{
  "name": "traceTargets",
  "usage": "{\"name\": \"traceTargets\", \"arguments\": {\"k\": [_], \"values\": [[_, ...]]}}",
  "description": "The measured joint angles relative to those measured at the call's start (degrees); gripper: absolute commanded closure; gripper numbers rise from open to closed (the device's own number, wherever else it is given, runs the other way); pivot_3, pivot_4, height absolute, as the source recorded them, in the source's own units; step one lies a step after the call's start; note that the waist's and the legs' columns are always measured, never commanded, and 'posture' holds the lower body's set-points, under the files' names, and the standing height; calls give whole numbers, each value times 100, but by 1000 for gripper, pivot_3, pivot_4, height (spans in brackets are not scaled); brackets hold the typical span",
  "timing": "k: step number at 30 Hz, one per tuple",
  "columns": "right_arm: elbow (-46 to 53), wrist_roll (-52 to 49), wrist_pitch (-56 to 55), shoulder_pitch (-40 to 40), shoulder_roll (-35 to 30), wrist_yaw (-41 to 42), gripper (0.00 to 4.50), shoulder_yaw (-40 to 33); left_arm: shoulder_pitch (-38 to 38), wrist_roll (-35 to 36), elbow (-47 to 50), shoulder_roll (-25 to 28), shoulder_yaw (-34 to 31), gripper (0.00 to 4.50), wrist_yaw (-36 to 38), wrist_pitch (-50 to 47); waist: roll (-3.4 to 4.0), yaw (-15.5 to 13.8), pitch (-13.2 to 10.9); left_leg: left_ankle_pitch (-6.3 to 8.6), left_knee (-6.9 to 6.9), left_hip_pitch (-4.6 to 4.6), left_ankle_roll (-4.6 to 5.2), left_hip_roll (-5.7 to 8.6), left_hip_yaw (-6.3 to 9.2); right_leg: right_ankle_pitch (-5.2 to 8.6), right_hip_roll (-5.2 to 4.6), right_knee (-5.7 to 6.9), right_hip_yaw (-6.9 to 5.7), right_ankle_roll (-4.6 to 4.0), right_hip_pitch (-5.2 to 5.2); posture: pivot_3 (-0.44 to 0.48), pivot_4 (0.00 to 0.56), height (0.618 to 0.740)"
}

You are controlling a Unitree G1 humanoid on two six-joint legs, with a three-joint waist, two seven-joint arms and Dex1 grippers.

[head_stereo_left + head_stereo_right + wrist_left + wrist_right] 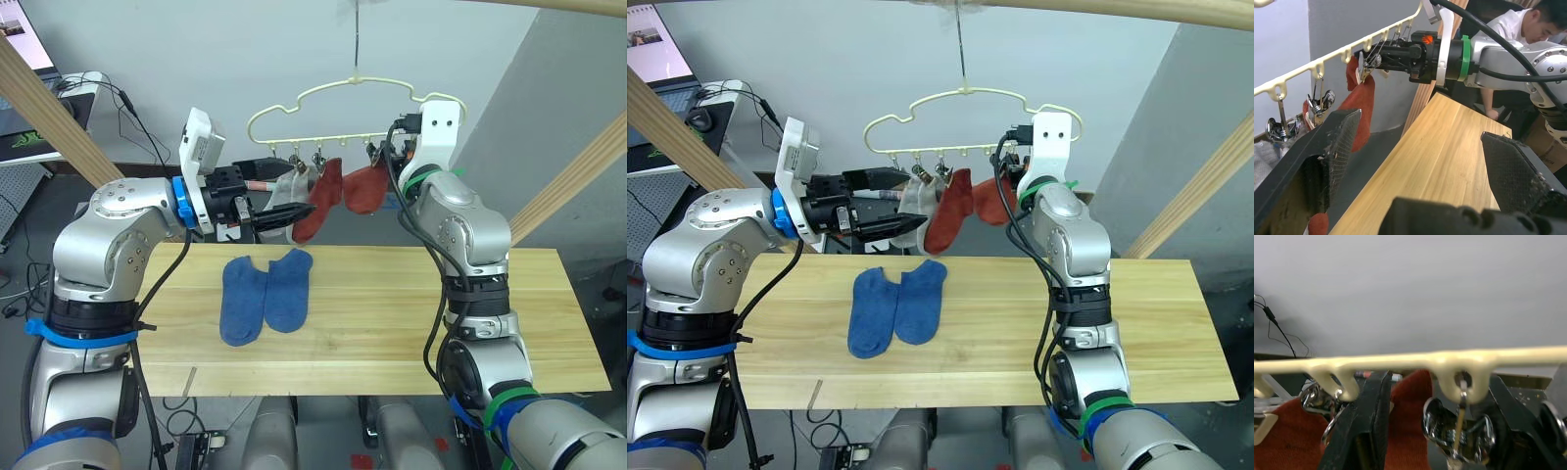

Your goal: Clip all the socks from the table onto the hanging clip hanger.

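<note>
Two blue socks [243,299] [290,288] lie side by side on the wooden table [411,333]. The cream clip hanger [353,84] hangs above the table's far edge. Clipped to it are two rust-red socks [323,201] [367,188] and light grey sock fabric [290,186] on the left. My left gripper [906,202] is open beside the grey fabric, holding nothing. Raised to the hanger's bar, my right gripper [1442,431] is open. Its fingers [1369,426] stand on either side of a metal clip [1459,428] without closing on it.
Slanted pale wooden beams [49,108] [573,186] rise at both sides of the table. A desk with a laptop and cables [59,88] stands at the back left. A person [1528,24] sits beyond the table's right end.
</note>
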State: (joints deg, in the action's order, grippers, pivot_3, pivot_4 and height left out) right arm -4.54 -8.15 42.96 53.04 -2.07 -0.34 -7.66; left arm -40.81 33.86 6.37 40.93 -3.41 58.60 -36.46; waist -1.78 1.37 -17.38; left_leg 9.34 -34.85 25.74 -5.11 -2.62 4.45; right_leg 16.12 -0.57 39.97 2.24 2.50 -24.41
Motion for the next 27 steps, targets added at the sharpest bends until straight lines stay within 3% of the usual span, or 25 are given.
{"name": "traceTargets", "arguments": {"k": [11,14,17,20,27], "values": [[-81,-1,-17,47,29,35,2170,23,14,-1,5,0,-23,0,-51,-43,0,-8,-1,0,3,0,0,0,0,0,0,-3,0,0,0,162,298,740],[-81,11,-21,47,27,30,2794,41,14,-2,4,0,-23,0,-50,-43,1,-8,-1,0,3,0,0,0,0,0,0,-3,0,0,0,154,294,740],[-81,23,-53,47,20,20,3795,54,14,-2,4,-2,-23,0,-48,-42,1,-8,-1,0,3,0,0,0,0,0,0,-3,0,0,-1,154,294,740],[-81,25,-63,47,8,-3,4482,53,13,-3,3,-5,-23,0,-48,-40,1,-8,-1,0,3,0,0,0,0,0,0,-3,0,0,-1,152,291,740],[-81,28,-116,47,-15,-71,4482,51,13,-11,3,-9,-23,0,-51,-28,1,-8,-1,0,4,0,0,0,0,0,0,-4,0,0,-1,152,288,740]]}}
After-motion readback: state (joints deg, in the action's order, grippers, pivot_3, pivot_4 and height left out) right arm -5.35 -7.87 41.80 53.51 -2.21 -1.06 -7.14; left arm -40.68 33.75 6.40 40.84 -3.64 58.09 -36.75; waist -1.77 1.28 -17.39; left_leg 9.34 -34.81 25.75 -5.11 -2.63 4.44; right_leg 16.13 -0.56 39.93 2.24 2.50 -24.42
